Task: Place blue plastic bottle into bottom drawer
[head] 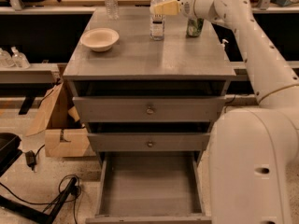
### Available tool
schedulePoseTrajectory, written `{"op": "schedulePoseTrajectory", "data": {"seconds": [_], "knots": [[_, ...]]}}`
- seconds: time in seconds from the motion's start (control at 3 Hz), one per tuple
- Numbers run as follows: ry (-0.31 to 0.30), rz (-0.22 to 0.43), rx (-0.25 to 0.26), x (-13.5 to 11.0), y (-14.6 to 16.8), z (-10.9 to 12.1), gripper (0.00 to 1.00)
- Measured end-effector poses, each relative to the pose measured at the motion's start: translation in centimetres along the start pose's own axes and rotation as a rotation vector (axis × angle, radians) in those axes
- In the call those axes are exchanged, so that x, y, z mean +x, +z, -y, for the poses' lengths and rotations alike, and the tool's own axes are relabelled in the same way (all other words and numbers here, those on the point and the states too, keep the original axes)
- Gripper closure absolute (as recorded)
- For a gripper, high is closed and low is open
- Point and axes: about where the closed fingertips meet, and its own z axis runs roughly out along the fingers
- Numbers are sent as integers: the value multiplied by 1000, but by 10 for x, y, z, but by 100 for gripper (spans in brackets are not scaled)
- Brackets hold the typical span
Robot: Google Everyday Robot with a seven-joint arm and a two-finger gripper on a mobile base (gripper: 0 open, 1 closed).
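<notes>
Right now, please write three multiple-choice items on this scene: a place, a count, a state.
1. Where is the tool? A. near the floor B. beside the cap of the blue plastic bottle C. out of view
2. How many drawers show a round knob? A. one B. two C. three
3. The bottom drawer is: A. pulled open B. shut C. removed
Answers: B, it is right by that cap; B, only the upper drawers carry knobs; A, its grey inside shows.
</notes>
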Motion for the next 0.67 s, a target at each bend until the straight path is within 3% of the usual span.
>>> {"op": "schedulePoseTrajectory", "data": {"seconds": [0.67], "knots": [[28, -25, 34, 13, 44, 4, 0]]}}
